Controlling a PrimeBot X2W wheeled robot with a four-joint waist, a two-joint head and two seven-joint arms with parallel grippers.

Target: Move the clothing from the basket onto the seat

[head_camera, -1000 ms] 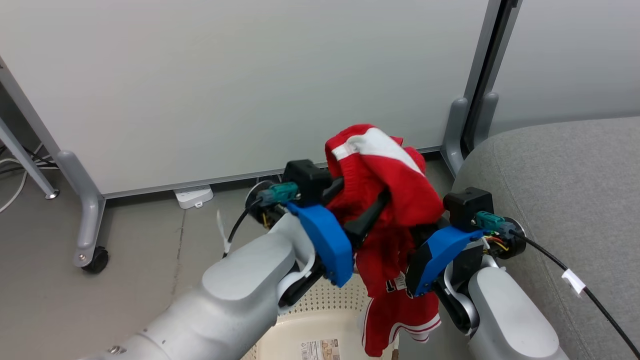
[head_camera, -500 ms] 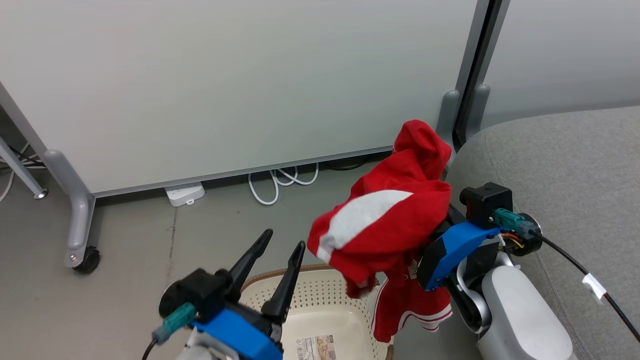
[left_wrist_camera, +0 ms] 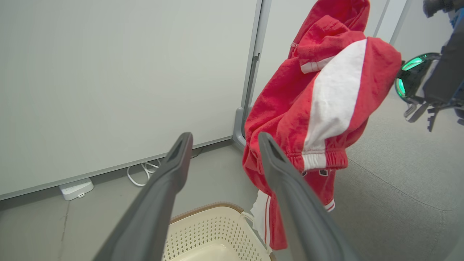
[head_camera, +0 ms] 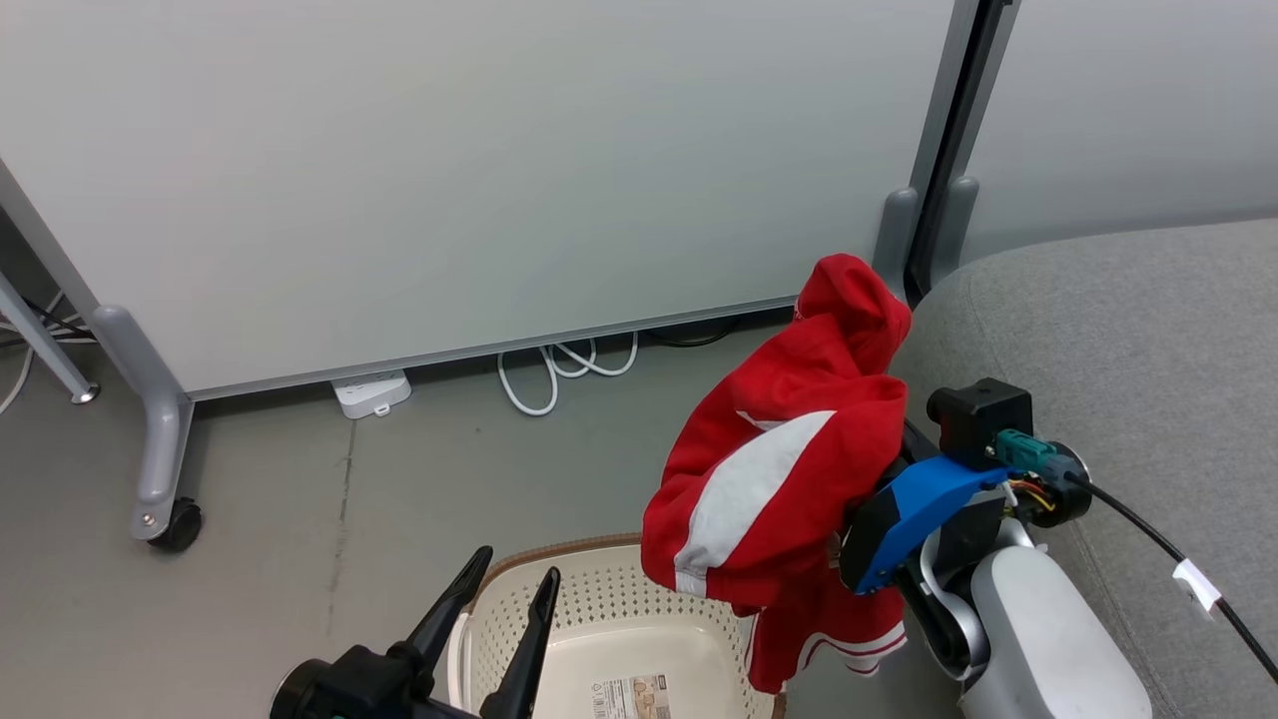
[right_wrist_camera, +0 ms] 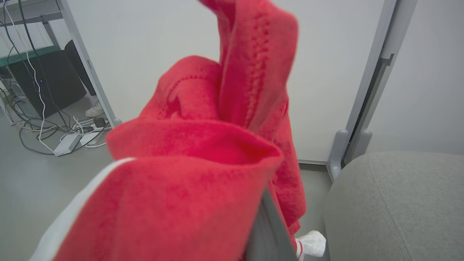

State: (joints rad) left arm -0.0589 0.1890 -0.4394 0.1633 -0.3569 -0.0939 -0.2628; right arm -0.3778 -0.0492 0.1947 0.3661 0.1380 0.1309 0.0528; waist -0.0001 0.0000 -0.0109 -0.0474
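- Hanging clear at centre right of the head view, the red sports garment (head_camera: 779, 479) is up in the air, bunched over the right tool (head_camera: 899, 499). Its lowest hem dangles by the right edge of the laundry basket (head_camera: 599, 544), and I can't tell whether it touches.
- Right tool: the fingers are buried in the cloth, so the gap between them is hidden. It carries the whole garment alone, and I judge it clamped on the fabric.
- Left tool (head_camera: 514, 569), at the bottom left of centre: fingers parted, nothing between them, well apart from the garment.
- The visible part of the basket's inside holds nothing but a label, so the lift-out looks done.
- The grey seat (head_camera: 1118, 340) fills the right side, and the part in view has nothing on it. The garment hangs just beside its rounded corner, not over the cushion.
- What's left, by my reading: swing the load right over the seat, lower it and let go. That trailing hem could catch on the seat's edge.
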